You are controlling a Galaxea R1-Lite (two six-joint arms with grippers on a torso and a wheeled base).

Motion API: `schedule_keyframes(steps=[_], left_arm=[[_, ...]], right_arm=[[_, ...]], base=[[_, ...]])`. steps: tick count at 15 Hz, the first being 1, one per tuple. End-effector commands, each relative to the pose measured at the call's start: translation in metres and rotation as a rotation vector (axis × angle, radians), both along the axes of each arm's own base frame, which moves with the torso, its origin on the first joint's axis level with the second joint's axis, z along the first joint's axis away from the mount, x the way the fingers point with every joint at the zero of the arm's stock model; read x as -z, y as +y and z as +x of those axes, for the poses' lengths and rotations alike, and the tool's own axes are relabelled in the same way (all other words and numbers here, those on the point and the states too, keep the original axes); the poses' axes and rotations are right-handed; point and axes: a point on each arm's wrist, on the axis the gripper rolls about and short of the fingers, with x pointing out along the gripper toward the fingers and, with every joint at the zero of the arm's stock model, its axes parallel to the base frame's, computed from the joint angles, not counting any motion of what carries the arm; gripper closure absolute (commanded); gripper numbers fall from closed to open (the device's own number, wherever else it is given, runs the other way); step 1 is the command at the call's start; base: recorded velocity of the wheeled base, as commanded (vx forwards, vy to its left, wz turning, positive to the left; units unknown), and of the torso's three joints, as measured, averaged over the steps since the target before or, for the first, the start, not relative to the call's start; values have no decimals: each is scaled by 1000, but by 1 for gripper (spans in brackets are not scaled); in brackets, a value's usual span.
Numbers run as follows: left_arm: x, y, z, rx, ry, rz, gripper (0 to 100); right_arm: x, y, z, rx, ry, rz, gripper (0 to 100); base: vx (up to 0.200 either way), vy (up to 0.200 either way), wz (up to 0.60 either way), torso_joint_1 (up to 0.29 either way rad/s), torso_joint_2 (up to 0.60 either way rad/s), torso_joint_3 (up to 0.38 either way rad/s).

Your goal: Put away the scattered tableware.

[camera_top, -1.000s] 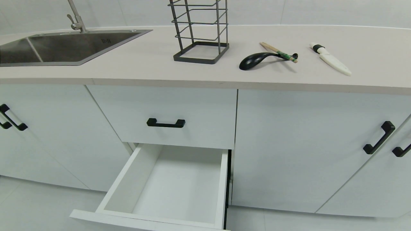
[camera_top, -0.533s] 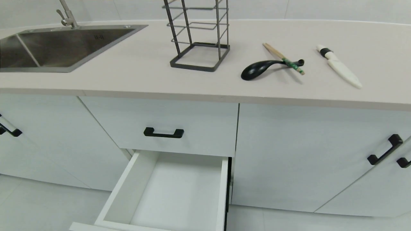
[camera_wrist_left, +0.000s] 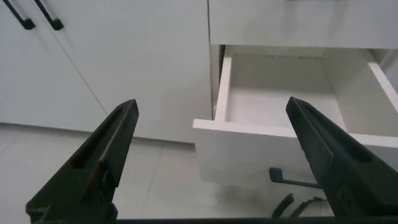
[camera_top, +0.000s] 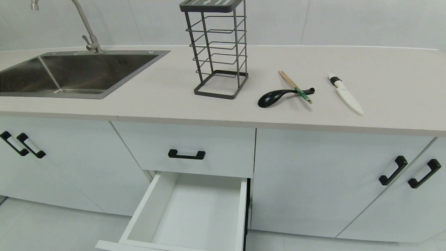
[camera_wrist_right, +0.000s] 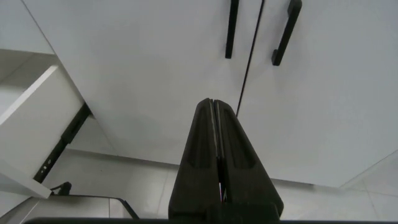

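- While nothing is grasped, my left claw (camera_wrist_left: 211, 102) hangs spread before the open drawer (camera_wrist_left: 280, 155); my right claw (camera_wrist_right: 214, 106) is clenched empty.
- The black spoon (camera_top: 270, 99), chopsticks (camera_top: 294, 87) and white knife (camera_top: 345, 94) lie on the countertop (camera_top: 156, 94), chopsticks crossing the spoon's handle.
- The drawer is presumably out to receive them.

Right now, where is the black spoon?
In the head view, the black spoon lies on the countertop, just right of the wire rack, with the chopsticks crossing its handle and the white knife farther right.
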Motion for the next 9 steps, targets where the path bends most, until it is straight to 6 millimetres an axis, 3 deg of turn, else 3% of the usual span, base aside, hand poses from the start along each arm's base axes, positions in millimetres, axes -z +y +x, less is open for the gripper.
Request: schedule_keyframes(steps=[1,5,6,7,9], left_arm=[[0,0,0,14,4,11,0],[0,-2,0,82,3,16,0],[0,-2,0,82,3,13,0],[0,-2,0,82,3,12,0],[0,-2,0,82,3,16,0]], right_arm=[[0,0,0,0,-1,-2,100],[0,0,0,0,1,0,100],[0,0,0,0,1,-2,100],[0,0,0,-2,1,0,100],[0,0,0,3,1,2,100]], base=[[0,0,0,193,-378,-168],[0,0,0,176,-450,-209],[0,0,600,56,-476,-217],[0,0,600,242,-496,-217],[0,0,0,405,-476,-225]])
